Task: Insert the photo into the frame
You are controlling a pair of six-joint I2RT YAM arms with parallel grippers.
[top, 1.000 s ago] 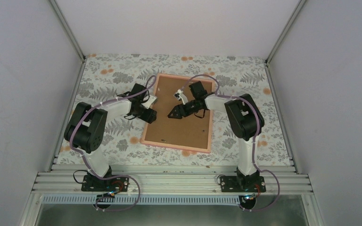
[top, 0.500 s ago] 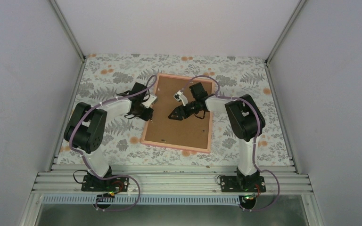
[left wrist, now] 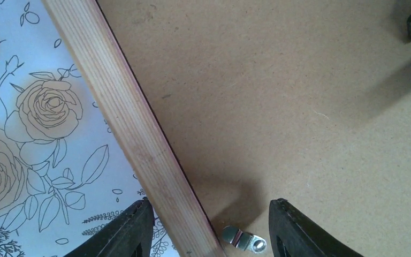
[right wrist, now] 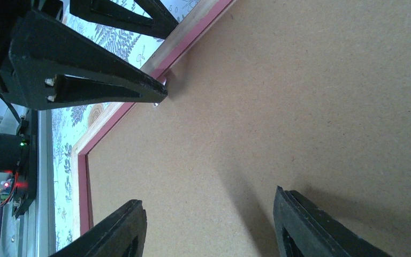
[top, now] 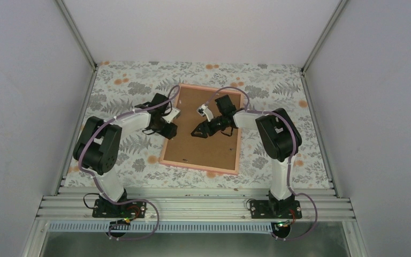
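Observation:
The pink frame (top: pixel 199 166) lies face down on the flowered table, and a brown backing board (top: pixel 208 144) fills it. The photo is hidden. My left gripper (top: pixel 169 131) is open and straddles the frame's left rail (left wrist: pixel 134 128), one finger over the tablecloth and one over the board (left wrist: pixel 299 96). A small metal clip (left wrist: pixel 243 240) lies on the board beside the rail, between the fingers. My right gripper (top: pixel 197 132) is open and empty, low over the board (right wrist: pixel 299 107), close to the left gripper's fingers (right wrist: pixel 96 88).
The flowered tablecloth (top: pixel 128 80) surrounds the frame. Grey walls stand on both sides and at the back. An aluminium rail (top: pixel 192 206) carries the arm bases at the near edge. The two grippers are close together over the frame's left half.
Both grippers have shifted only slightly near the frame's left rail. The frame and backing board have not moved.

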